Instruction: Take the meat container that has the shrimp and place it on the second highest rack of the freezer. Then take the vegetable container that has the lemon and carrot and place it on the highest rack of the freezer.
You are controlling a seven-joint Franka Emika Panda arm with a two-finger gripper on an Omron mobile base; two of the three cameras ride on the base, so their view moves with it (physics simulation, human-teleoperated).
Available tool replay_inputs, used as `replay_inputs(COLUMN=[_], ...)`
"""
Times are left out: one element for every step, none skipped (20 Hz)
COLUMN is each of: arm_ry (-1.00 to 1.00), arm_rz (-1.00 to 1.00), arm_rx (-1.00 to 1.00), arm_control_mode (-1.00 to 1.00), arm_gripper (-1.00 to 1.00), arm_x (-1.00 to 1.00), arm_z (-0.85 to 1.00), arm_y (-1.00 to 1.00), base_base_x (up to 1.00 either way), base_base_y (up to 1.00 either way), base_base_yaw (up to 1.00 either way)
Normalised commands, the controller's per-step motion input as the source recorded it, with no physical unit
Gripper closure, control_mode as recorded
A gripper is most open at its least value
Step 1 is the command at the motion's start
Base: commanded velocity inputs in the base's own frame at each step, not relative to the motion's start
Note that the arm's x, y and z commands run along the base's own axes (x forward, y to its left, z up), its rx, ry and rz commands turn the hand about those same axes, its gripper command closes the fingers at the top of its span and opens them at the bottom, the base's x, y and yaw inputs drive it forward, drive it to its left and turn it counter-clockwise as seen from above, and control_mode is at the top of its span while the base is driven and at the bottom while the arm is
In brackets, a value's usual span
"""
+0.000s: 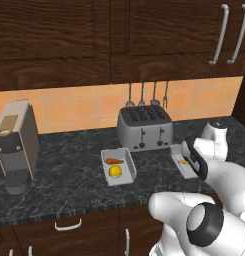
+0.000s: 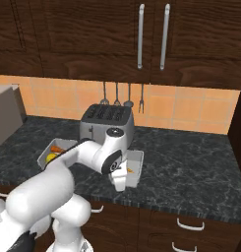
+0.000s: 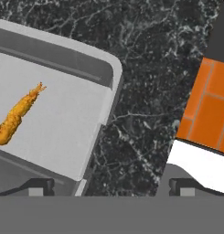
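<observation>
The meat container (image 1: 177, 156) is a shallow grey tray on the dark counter, right of the toaster, with the small orange shrimp (image 1: 183, 161) in it. My gripper (image 1: 189, 159) hangs open just above that tray's near end. In the hand view the tray's rim (image 3: 114, 68) runs down between my spread fingertips, and the shrimp (image 3: 15, 116) lies left of them. From the right base view my gripper (image 2: 120, 183) covers part of the meat container (image 2: 138, 165). The vegetable container (image 1: 125, 156) holds the lemon (image 1: 115, 171) and the carrot (image 1: 114, 161). The freezer and its racks are out of view.
A grey toaster (image 1: 144, 127) stands behind both trays, under hanging utensils (image 1: 146, 95). At the far left is a coffee machine (image 1: 16, 142). Dark upper cabinets (image 2: 151, 34) overhang the tiled wall. The counter's front edge (image 1: 69, 212) runs close to the trays.
</observation>
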Motion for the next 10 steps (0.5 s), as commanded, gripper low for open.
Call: replay_inputs(arm_ry=[0.05, 0.02, 0.01, 0.01, 0.0, 0.0, 0.0, 0.0, 0.0, 0.0], arm_rz=[0.0, 0.0, 0.0, 0.0, 0.0, 0.0, 0.0, 0.0, 0.0, 0.0], arm_rx=[0.03, 0.03, 0.03, 0.03, 0.03, 0.03, 0.02, 0.0, 0.0, 0.0], arm_control_mode=[-1.0, -1.0, -1.0, -1.0, -1.0, -1.0, -1.0, -1.0, -1.0, -1.0], arm_gripper=[-1.0, -1.0, -1.0, -1.0, -1.0, -1.0, -1.0, -1.0, -1.0, -1.0], arm_x=[0.16, 0.18, 0.19, 0.17, 0.14, 0.12, 0.13, 0.18, 0.08, 0.04], arm_z=[-0.01, -0.06, -0.09, -0.08, -0.13, -0.18, -0.21, -0.21, -0.21, -0.19], arm_y=[0.0, 0.0, -0.01, -0.01, -0.01, -0.02, -0.01, 0.0, 0.0, 0.0], base_base_x=[0.0, 0.0, 0.0, 0.0, 0.0, 0.0, 0.0, 0.0, 0.0, 0.0], base_base_y=[0.0, 0.0, 0.0, 0.0, 0.0, 0.0, 0.0, 0.0, 0.0, 0.0], base_base_yaw=[0.0, 0.0, 0.0, 0.0, 0.0, 0.0, 0.0, 0.0, 0.0, 0.0])
